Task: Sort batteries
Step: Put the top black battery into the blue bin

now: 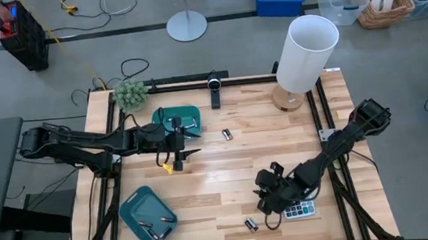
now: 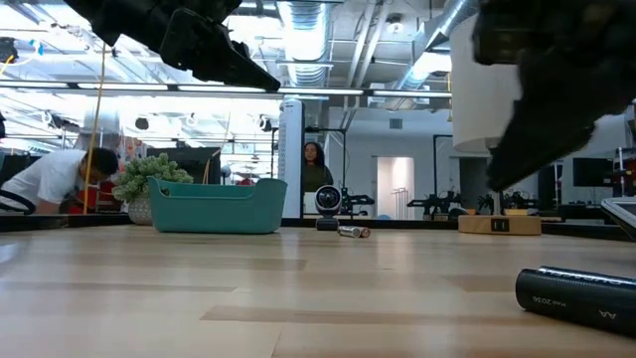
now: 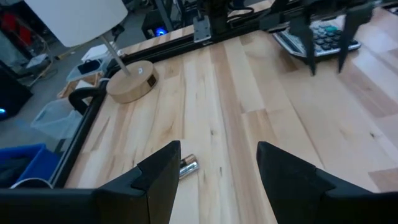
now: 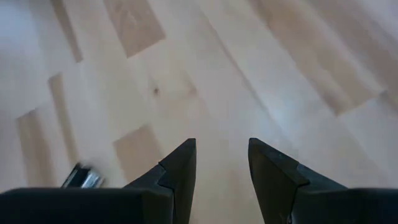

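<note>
Four batteries lie loose on the wooden table: two [image 1: 227,134] toward the far side, right of the far teal tray [image 1: 164,113], and two [image 1: 251,225] close to the near edge. Other batteries [image 1: 181,126] rest in the far tray, and more batteries [image 1: 160,228] in the near teal tray [image 1: 132,209]. My left gripper [image 1: 194,147] hangs open above the table beside the far tray, with the far loose batteries [image 3: 188,165] ahead of it. My right gripper [image 1: 263,203] is open and hovers just beyond the near batteries [image 4: 84,177], left of the grey calculator [image 1: 301,209].
A white lamp [image 1: 302,56] on a wooden base stands at the far right corner. A small plant [image 1: 130,92] sits at the far left and a camera [image 1: 214,90] at the far edge. Bare wood lies between the two arms. People show in the room behind the table.
</note>
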Robot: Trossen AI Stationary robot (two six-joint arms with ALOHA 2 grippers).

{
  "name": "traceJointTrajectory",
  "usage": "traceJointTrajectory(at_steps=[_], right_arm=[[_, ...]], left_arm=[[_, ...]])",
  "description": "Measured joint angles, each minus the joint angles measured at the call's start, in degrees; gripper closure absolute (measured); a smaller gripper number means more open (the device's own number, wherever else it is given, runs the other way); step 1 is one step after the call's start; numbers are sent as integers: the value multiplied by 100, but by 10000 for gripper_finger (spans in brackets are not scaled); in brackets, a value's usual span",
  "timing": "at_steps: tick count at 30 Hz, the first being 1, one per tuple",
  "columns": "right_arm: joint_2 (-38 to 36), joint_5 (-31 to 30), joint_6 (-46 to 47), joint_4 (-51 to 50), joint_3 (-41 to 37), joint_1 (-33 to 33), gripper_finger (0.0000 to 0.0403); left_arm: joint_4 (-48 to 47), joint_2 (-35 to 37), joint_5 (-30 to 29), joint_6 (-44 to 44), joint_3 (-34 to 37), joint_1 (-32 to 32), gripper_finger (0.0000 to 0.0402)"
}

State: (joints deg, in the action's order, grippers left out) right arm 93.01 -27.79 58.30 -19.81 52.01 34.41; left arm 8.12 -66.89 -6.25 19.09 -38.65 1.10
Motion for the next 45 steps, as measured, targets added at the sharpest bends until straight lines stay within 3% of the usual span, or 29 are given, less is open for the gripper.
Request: traceJointTrajectory(at_steps=[15,30,35,45], right_arm=[[387,111,621,90,12,359,241],[1354,389,607,10,858,610,241],[1414,258,410,-384,944,368,241],[1318,-17,-1040,-381,946,-554,241]], left_arm=[[165,0,-65,-50,2,4,196],[-234,0,-69,-149,4,4,196],[-259,0,-69,-138,4,4,196],[-259,238,-67,-136,23,4,196]])
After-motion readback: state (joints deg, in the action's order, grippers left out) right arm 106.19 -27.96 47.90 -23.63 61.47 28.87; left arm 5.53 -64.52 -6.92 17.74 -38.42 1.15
